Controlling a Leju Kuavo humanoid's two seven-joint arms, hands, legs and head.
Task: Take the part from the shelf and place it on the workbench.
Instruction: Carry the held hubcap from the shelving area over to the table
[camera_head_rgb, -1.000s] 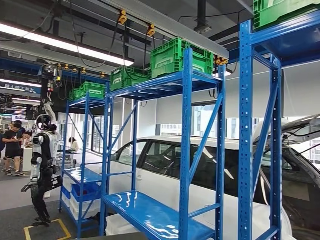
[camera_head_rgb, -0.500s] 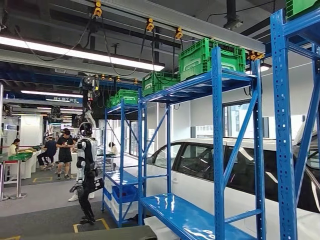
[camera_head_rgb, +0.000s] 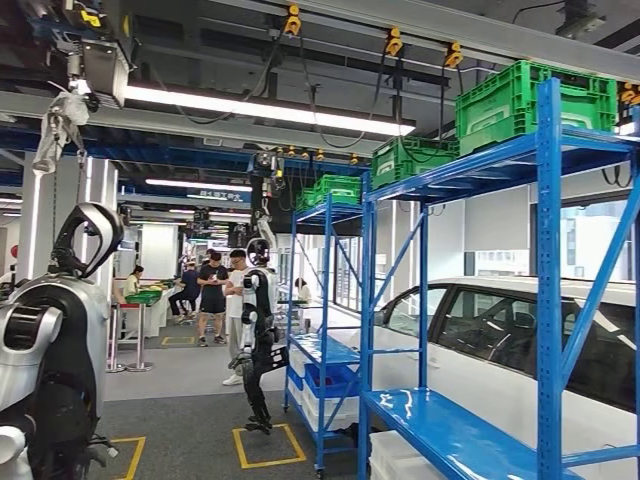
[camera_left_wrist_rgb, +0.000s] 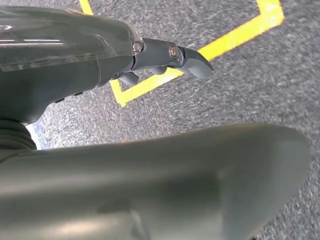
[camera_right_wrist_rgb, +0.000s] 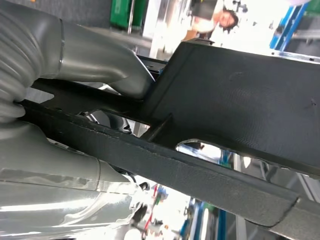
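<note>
Where the right wrist view looks along the arm, the part (camera_right_wrist_rgb: 234, 100) appears as a flat black panel of rough, grainy plastic with a raised rib running along it and cut-out openings through which the bright room shows; it sits in the right hand (camera_right_wrist_rgb: 56, 125), whose thick grey thumb (camera_right_wrist_rgb: 109, 65) lies over one face while the paler fingers (camera_right_wrist_rgb: 68, 195) press from the other side, so the grasp is closed on the part. The part is off the shelf and carried in the air, not resting on anything. In the left wrist view the left hand (camera_left_wrist_rgb: 151, 165) hangs above grey speckled floor (camera_left_wrist_rgb: 245, 85) crossed by yellow tape lines (camera_left_wrist_rgb: 234, 37); a dark fingertip (camera_left_wrist_rgb: 194, 62) points outward with nothing visible against it, though a blurred grey mass covers much of the picture, so I cannot tell whether that hand is released or clenched. The head view shows a workshop hall: blue steel shelf racks (camera_head_rgb: 547, 280) with green crates (camera_head_rgb: 528, 100) on the top level, a white car (camera_head_rgb: 490, 340) behind them, long ceiling strip lights (camera_head_rgb: 264, 110), another humanoid robot (camera_head_rgb: 258, 335) standing on a yellow floor square (camera_head_rgb: 268, 447), a further robot (camera_head_rgb: 53, 350) close at the near left, and people (camera_head_rgb: 213, 300) grouped in the background.
</note>
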